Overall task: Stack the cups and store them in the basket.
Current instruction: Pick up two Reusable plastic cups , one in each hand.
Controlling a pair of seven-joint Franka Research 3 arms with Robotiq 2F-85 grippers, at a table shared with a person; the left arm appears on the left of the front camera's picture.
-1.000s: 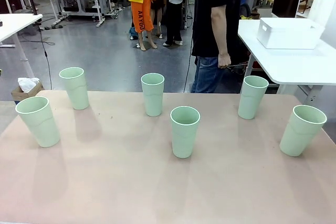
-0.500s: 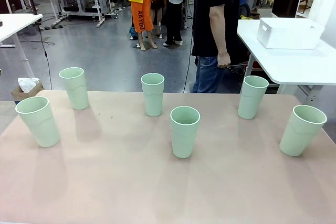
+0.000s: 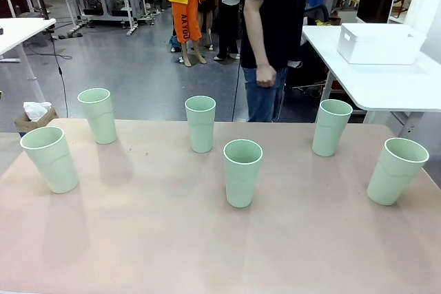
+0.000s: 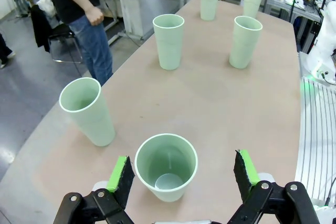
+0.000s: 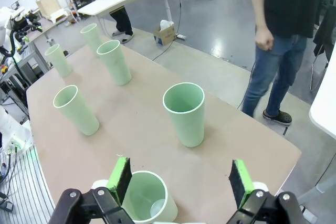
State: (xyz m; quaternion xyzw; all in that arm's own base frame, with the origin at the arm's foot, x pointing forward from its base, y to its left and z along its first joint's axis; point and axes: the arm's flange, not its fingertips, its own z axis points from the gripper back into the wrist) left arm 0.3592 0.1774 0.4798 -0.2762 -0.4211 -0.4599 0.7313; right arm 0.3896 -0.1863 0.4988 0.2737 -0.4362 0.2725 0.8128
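Six cups (image 3: 242, 172) stand upright and well apart across the table (image 3: 138, 239), none nested, so stacking has not begun. The basket (image 3: 379, 43) sits at the upper right of the front view on a white side table (image 3: 386, 87), off the work surface, probably because it is wanted only once a stack exists.

In the left wrist view the left gripper (image 4: 182, 171) hangs over a cup at the bottom centre. Its jaws are wide apart and the green pads (image 4: 119, 174) flank the rim without touching, but it is holding still, not lining up for a grasp. The right gripper (image 5: 180, 181) is likewise spread and empty, with a cup low and left of centre between its fingers.

A person (image 3: 275, 18) stands at the far edge, one hand (image 3: 265, 74) loosely closed at the side.

The basket's inside is hidden by its wall. The bottom edge cuts off the cup under the right gripper. How high either gripper hangs above its cup I cannot tell
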